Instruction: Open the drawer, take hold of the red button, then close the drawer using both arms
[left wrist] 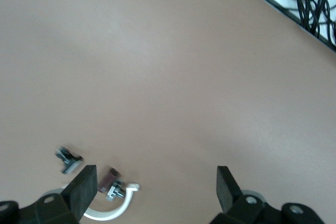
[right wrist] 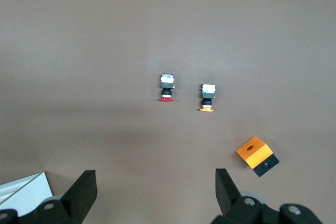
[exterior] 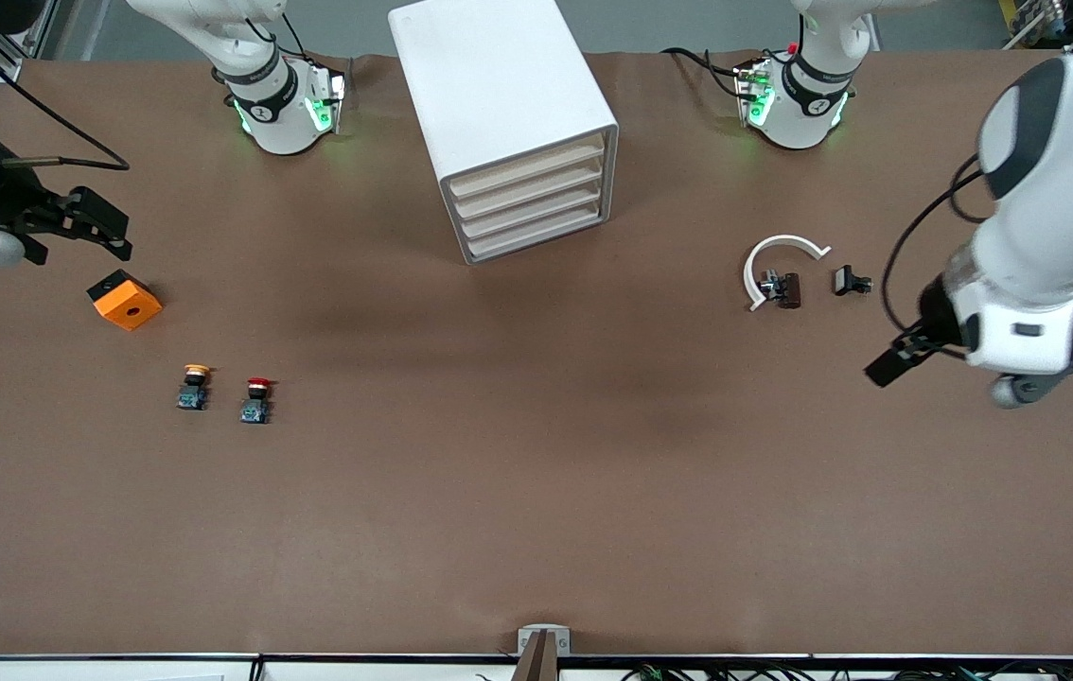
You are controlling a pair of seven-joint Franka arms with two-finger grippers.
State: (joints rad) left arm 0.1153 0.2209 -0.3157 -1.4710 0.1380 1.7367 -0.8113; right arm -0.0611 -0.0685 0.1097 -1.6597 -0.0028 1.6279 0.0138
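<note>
While all four drawers of the cabinet (exterior: pixel 508 123) sit shut, nothing is done: the button (exterior: pixel 255 400) lies nearer the camera than the cabinet. Left gripper (left wrist: pixel 156 186) fingers apart, empty. Right gripper (right wrist: pixel 156 186) likewise, above the button (right wrist: pixel 166 86).

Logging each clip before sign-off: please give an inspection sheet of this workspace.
Surface: brown table, bare in the middle.
Job's things: white four-drawer cabinet, all drawers shut; red-capped push button on the table toward the right arm's end.
Clutter: yellow-capped button, orange holed cube, white curved clip, two small dark parts.
Grippers: left gripper open, empty; right gripper open, empty.
Cables: black leads on both arms.
Surroundings: two more white robot arms at the table's far edge.
</note>
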